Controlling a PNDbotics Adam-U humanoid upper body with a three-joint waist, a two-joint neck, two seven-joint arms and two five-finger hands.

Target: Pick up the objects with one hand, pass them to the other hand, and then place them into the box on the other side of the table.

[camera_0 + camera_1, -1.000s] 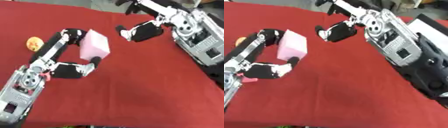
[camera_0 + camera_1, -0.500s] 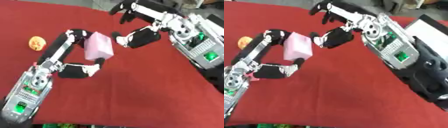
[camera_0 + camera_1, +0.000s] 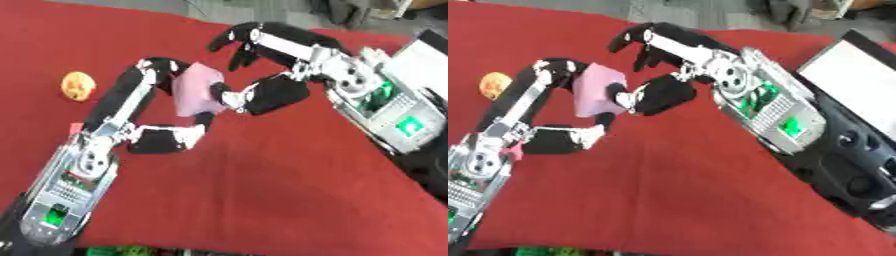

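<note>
My left hand (image 3: 162,132) pinches the pale pink rectangular block (image 3: 196,91), fingers above, thumb below, lifted over the red tablecloth (image 3: 262,190). My right hand (image 3: 262,75) has closed in since a moment ago; thumb touches the block's right face, fingers spread above, not yet clamped. Small orange round object (image 3: 78,85) lies well apart, left.

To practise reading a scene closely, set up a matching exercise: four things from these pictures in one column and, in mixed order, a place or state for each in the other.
Things:
1. pink block
2. orange ball
3. right hand
4. red cloth

Places or states:
A. covers the table
B. lies alone near the left edge
C. held in the left hand
D. reaches in from the right, thumb at the block

Pairs: 1-C, 2-B, 3-D, 4-A
</note>
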